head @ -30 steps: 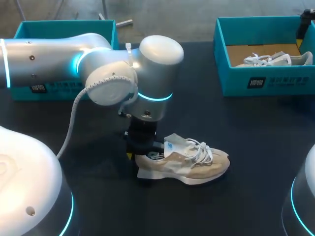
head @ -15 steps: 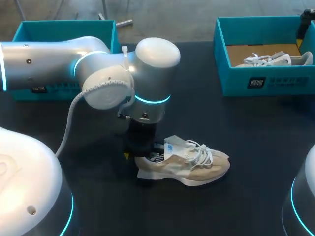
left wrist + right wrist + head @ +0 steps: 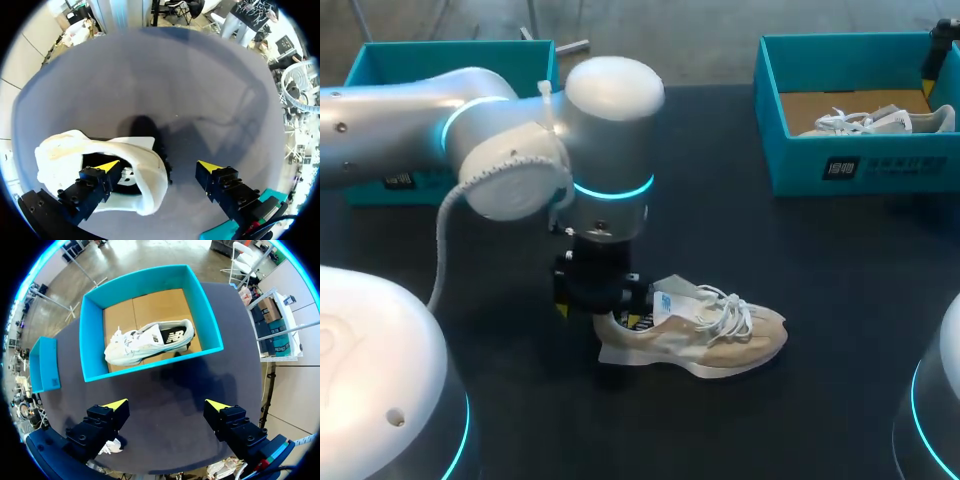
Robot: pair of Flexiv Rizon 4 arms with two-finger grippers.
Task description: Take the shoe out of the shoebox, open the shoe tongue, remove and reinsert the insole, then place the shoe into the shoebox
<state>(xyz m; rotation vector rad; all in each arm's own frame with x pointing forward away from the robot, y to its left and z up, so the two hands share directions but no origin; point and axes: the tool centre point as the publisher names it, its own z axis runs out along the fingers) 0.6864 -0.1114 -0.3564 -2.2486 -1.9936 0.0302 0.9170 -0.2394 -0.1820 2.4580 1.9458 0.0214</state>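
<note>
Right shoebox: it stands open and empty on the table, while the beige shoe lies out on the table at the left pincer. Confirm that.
Wrong in one respect: the right shoebox is not empty. A white shoe lies in it, as the right wrist view shows. The rest holds: the box stands open on the table, and the beige shoe lies out on the table at the left pincer.

The shoe is showing beige uppers over a white sole, with white laces and a dark inside. The worktop is looking black. The left shoebox and the right shoebox are both showing teal, the right one with a brown cardboard floor under a second shoe, white with a black side mark. My left arm is gleaming silver-white, with a cyan ring glowing. My left end effector and right end effector are showing black fingers with yellow tips.
</note>
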